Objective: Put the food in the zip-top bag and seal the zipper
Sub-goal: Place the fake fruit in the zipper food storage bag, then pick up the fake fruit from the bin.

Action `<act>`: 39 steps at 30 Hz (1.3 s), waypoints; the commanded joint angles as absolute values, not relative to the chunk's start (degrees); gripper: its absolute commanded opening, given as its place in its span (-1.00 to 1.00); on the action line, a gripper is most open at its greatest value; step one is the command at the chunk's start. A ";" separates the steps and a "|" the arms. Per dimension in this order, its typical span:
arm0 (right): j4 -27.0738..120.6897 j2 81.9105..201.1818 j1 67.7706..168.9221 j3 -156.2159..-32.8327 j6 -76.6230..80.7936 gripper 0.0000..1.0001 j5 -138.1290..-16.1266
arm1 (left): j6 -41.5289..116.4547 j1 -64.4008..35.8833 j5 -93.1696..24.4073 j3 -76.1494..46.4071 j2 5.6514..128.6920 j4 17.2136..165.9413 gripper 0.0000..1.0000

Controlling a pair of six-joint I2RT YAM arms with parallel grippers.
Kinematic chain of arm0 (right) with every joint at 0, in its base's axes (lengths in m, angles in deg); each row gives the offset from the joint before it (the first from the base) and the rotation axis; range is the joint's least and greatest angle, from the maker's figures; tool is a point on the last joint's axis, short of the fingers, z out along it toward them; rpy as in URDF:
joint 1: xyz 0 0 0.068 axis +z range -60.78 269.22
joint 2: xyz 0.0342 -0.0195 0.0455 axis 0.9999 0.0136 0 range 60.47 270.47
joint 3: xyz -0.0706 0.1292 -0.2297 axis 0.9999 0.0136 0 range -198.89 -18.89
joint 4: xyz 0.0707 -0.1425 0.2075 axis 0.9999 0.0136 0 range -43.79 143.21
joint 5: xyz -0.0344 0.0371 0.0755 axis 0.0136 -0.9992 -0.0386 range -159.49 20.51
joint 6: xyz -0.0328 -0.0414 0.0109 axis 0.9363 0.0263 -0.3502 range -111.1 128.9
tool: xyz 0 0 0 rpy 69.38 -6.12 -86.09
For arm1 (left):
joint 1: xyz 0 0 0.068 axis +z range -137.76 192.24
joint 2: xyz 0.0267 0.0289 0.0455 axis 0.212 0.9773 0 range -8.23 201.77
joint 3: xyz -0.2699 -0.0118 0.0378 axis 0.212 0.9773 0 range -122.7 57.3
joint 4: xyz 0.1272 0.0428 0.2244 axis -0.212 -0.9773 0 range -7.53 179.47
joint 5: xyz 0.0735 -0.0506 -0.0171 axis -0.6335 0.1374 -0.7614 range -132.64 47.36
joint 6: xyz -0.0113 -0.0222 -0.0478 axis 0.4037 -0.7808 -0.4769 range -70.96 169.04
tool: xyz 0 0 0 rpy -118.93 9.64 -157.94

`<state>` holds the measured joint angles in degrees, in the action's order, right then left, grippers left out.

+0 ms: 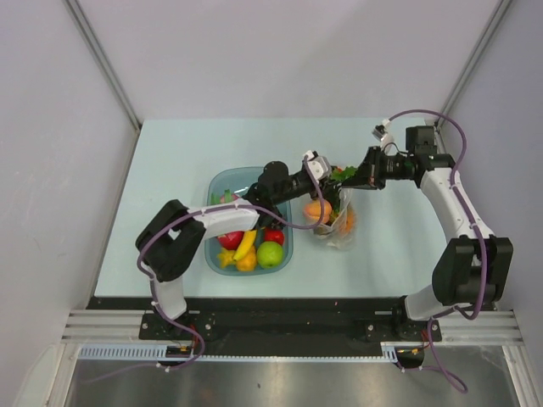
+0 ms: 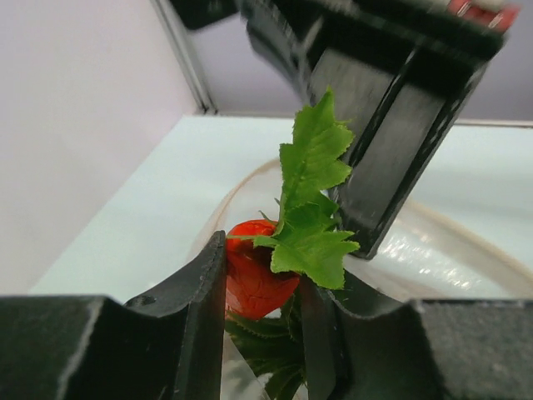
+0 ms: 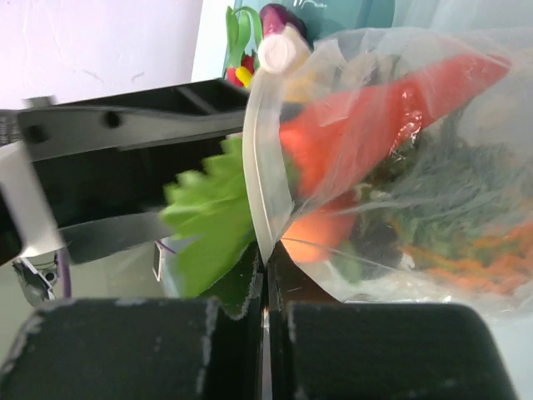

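Observation:
The zip-top bag point(image 1: 339, 231) stands open right of the tray, with orange and red food point(image 1: 319, 209) inside. My right gripper point(image 1: 351, 181) is shut on the bag's mouth edge point(image 3: 265, 225), holding it up; the zipper point(image 3: 256, 142) runs up from the jaws. Through the clear wall, a red carrot-like piece point(image 3: 375, 117) and an orange piece point(image 3: 321, 237) show. My left gripper point(image 2: 262, 292) is shut on a red toy fruit point(image 2: 250, 271) with green leaves point(image 2: 312, 208), held at the bag's mouth point(image 2: 237, 187) beside the right fingers point(image 2: 391, 142).
A translucent blue tray point(image 1: 216, 182) lies left of the bag, under the left arm. It holds several toy foods, among them a green apple point(image 1: 270, 253), a yellow banana point(image 1: 246, 243) and a red piece point(image 1: 230, 239). White walls surround the pale table point(image 1: 170, 170).

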<state>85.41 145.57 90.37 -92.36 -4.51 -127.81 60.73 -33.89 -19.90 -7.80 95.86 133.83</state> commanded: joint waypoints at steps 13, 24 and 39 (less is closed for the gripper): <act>89.98 147.04 87.46 -99.31 1.69 -1.00 -131.10 | 69.15 -36.54 -39.73 -31.72 106.37 93.01 -0.69; 91.47 147.13 87.37 -98.87 3.45 -1.00 -129.60 | 62.93 -35.66 -24.72 -31.90 89.25 85.20 0.69; 95.43 145.81 88.25 -99.75 8.72 -1.00 -127.41 | 70.11 -18.00 -9.50 -14.08 68.85 63.21 0.54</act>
